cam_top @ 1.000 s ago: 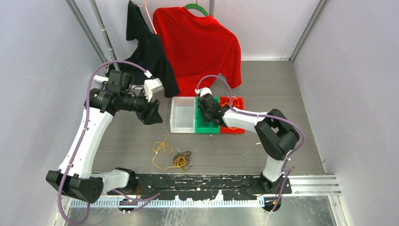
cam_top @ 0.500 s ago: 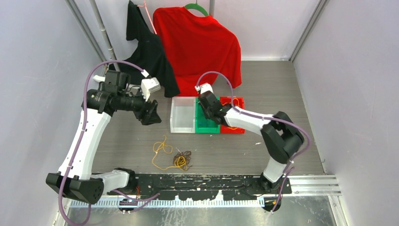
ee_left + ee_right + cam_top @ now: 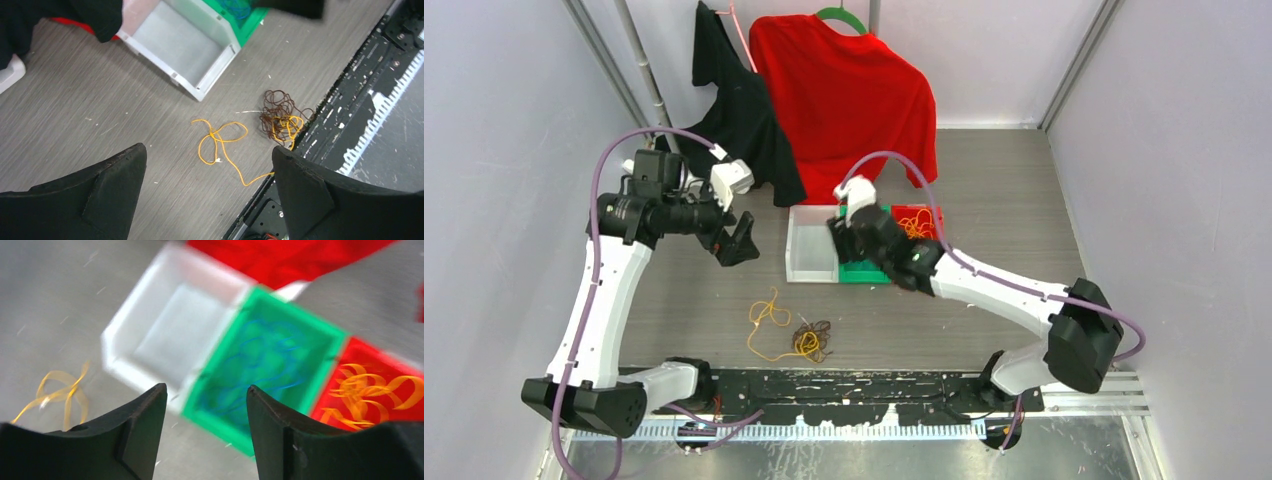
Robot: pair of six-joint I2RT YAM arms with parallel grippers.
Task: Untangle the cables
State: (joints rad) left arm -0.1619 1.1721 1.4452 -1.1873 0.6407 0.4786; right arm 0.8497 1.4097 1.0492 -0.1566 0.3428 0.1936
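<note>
Cables [image 3: 790, 332], orange-yellow and dark brown, are found knotted on the table [image 3: 1014, 200] by its near edge, stretched left to right. They lie nearward of the left gripper [image 3: 742, 240], judged the closer one; its jaws are spread, nothing held. The right gripper [image 3: 205, 388], over the green bin [image 3: 300, 312], is likewise spread and bare.

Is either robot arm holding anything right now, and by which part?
Nothing is held: the left end effector and the right end effector are both open and empty.
</note>
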